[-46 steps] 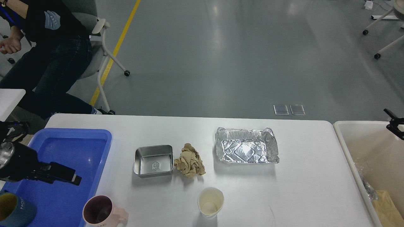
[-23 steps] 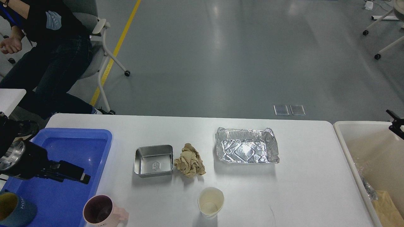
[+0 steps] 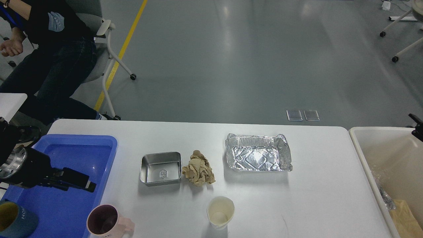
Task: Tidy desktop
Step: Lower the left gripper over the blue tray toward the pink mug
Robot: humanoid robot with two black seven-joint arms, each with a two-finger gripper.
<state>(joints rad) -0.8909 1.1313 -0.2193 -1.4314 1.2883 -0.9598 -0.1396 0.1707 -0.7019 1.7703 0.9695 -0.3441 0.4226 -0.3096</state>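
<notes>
White and slightly glossy, the table (image 3: pixel 307 198) fills the lower part of my view, wide, rectangular, with rounded far corners. A blue tray (image 3: pixel 99 185) lies at its left edge and a cream bin (image 3: pixel 358 145) stands at its right edge. Mid-table sit a steel tin (image 3: pixel 161 168), crumpled brown paper (image 3: pixel 199 172) touching its right side, and a foil tray (image 3: pixel 258 152) toward the far right. A paper cup (image 3: pixel 220 211) and a pink mug (image 3: pixel 105 222) stand near the near edge. My left hand (image 3: pixel 87 185) hangs over the blue tray; I cannot tell whether its fingers are parted. My right hand (image 3: pixel 417 125) barely shows at the right edge, its state unclear.
</notes>
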